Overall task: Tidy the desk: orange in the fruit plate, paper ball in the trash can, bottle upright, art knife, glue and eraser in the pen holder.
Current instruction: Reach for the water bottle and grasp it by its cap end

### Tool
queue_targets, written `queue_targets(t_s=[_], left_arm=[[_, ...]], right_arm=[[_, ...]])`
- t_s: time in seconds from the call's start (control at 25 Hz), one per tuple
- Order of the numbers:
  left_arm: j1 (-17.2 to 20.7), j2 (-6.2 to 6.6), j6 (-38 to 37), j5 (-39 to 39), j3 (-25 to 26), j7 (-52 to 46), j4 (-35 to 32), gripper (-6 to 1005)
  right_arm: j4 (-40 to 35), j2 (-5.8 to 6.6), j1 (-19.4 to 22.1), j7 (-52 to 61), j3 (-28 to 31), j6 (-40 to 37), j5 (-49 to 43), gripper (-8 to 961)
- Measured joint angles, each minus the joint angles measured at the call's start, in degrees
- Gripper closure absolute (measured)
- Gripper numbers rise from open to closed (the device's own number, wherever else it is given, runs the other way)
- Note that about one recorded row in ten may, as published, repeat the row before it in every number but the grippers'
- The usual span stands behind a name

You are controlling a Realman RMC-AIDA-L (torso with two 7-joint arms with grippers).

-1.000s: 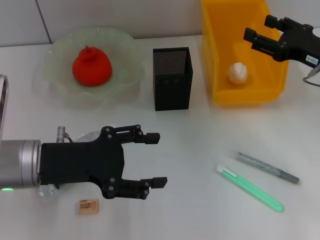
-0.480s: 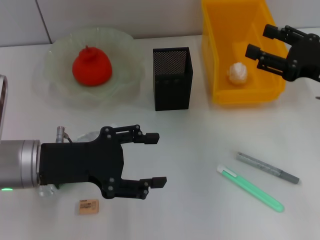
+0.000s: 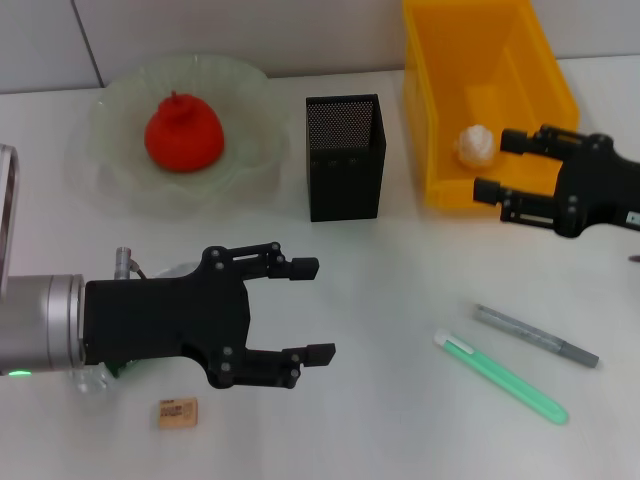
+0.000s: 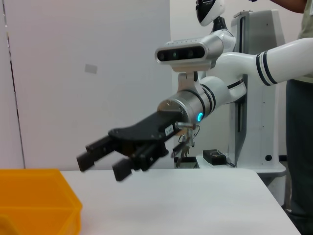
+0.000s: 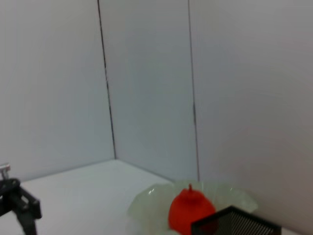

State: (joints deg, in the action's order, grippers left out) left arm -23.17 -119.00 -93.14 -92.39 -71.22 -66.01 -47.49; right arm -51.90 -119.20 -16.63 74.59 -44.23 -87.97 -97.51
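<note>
Starting at the left of the white worktop [image 3: 380, 420], a clear glass plate [image 3: 110, 170] holds the red-orange orange [image 3: 183, 133]. Nearer the robot, the left hand [image 3: 312, 310] hovers above the worktop with its black fingers spread apart and nothing between them. Partly hidden beneath it lies a clear bottle [image 3: 120, 262] on its side; only its cap and a bit of its body show. Just in front of the left hand, a small tan eraser [image 3: 177, 413] lies flat on the worktop. At the centre stands a black mesh holder [image 3: 344, 157], upright; what is inside cannot be made out. Right of it sits a yellow bin [image 3: 445, 120] with a white paper ball [image 3: 476, 144] resting inside. The right hand [image 3: 494, 166] hangs over the near right corner of the bin, fingers apart and empty, pointing toward the holder. Nearer the robot and to the right, a green pen-shaped tool [image 3: 500, 377] and a grey pen-shaped tool [image 3: 535, 335] lie near each other, not touching, both angled the same way.
</note>
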Motion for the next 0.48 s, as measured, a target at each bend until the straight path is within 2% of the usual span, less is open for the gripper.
queue_targets(t_s=[0.48], left_arm=[[-0.12, 0.03, 1.75, 0.32, -0.15, 0.00, 0.39, 243]], right_arm=[[-0.01, -0.04, -0.24, 1.41, -0.96, -2.65, -9.26, 210]])
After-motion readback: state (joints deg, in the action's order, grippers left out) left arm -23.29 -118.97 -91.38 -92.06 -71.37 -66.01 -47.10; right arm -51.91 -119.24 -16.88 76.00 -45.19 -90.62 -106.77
